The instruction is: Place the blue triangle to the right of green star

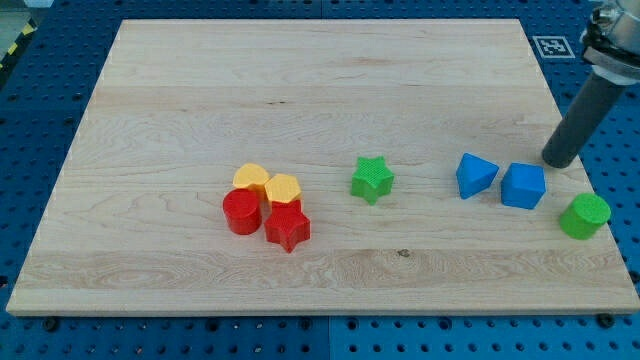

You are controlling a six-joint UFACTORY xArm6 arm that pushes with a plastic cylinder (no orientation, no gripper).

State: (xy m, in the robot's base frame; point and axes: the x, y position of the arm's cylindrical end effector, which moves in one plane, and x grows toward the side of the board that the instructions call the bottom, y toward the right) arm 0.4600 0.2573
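Wooden counter (200, 80) on blue pegboard. No claw fitted, so no claw state to tell; my tip (556, 160) sits just far-right of the blue cube (524, 185). Blue triangle (475, 175) already lies right of the green star (372, 179), apart. Judged light, rigid, slides easily; push its right face.

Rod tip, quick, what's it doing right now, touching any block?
My tip: holding nothing, apparently touching no block, just up and to the view's right of the blue cube; the blue triangle sits beyond that cube.
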